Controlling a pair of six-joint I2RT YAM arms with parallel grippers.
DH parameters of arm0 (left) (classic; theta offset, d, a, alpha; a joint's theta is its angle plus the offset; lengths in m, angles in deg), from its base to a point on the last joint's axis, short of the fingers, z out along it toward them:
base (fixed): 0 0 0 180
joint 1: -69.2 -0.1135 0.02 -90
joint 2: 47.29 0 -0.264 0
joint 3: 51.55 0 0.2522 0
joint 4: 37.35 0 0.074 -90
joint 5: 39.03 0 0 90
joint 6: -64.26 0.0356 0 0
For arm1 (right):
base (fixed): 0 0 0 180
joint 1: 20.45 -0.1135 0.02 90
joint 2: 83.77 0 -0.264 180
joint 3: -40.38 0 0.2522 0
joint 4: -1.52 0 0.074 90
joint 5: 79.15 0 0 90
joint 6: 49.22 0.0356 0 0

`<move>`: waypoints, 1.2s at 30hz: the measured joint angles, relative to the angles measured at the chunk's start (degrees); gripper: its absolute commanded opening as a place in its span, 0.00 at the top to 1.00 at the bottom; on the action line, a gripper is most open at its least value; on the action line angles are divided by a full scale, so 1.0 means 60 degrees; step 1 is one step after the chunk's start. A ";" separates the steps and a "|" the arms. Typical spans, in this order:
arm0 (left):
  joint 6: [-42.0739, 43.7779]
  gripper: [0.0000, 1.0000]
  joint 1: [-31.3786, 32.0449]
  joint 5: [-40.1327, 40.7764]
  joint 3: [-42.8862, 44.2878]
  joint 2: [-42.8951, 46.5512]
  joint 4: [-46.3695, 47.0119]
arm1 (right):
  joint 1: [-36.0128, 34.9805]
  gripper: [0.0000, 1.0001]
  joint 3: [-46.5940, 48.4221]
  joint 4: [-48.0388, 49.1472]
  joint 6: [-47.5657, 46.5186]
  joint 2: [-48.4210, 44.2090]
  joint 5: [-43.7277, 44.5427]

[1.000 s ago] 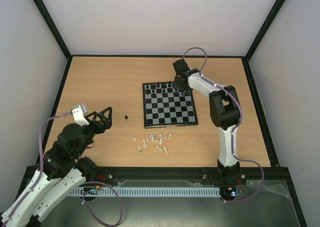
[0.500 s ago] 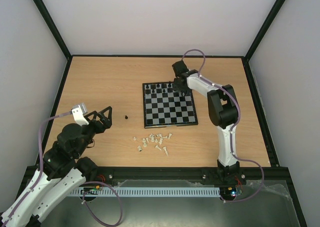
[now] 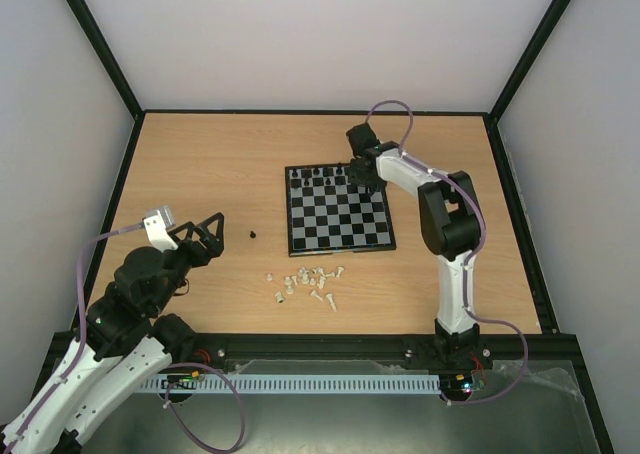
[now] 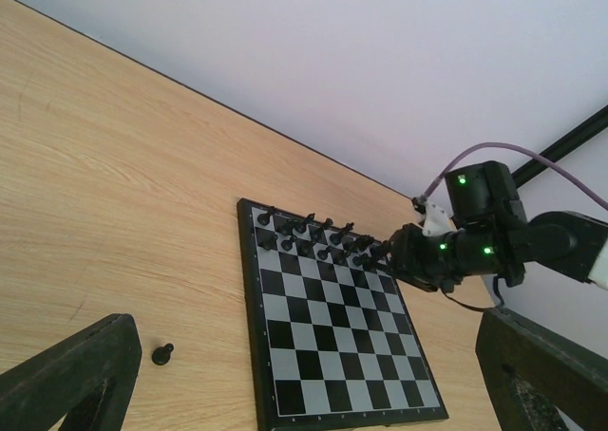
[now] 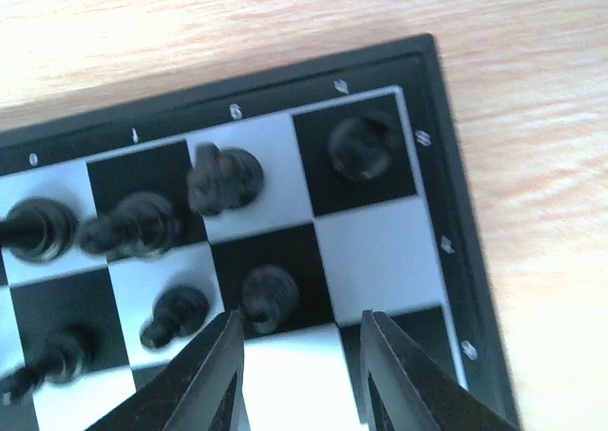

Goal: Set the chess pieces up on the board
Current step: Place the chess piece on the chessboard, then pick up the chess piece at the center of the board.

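Observation:
The chessboard (image 3: 338,212) lies mid-table, with black pieces (image 3: 320,177) in two rows along its far edge. It also shows in the left wrist view (image 4: 332,341). One black pawn (image 3: 253,234) stands alone on the table left of the board, also in the left wrist view (image 4: 163,354). Several white pieces (image 3: 308,282) lie in a heap near the board's front edge. My right gripper (image 3: 368,178) hovers over the board's far right corner, open and empty; in the right wrist view (image 5: 299,369) a black pawn (image 5: 268,294) stands just ahead of its fingertips. My left gripper (image 3: 205,236) is open and empty, left of the lone pawn.
Black frame rails (image 3: 320,112) and grey-white walls border the wooden table (image 3: 200,174). A purple cable (image 3: 395,109) loops over the right arm. A perforated strip (image 3: 300,382) runs along the near edge.
My right gripper has shifted slightly over the board's far right corner. The left arm has not moved.

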 measured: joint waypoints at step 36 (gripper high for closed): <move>-0.0073 0.00 0.0000 0.0036 0.2102 0.2138 -0.1519 | -0.6258 0.58 0.2047 -0.0168 0.0266 0.0747 -0.1468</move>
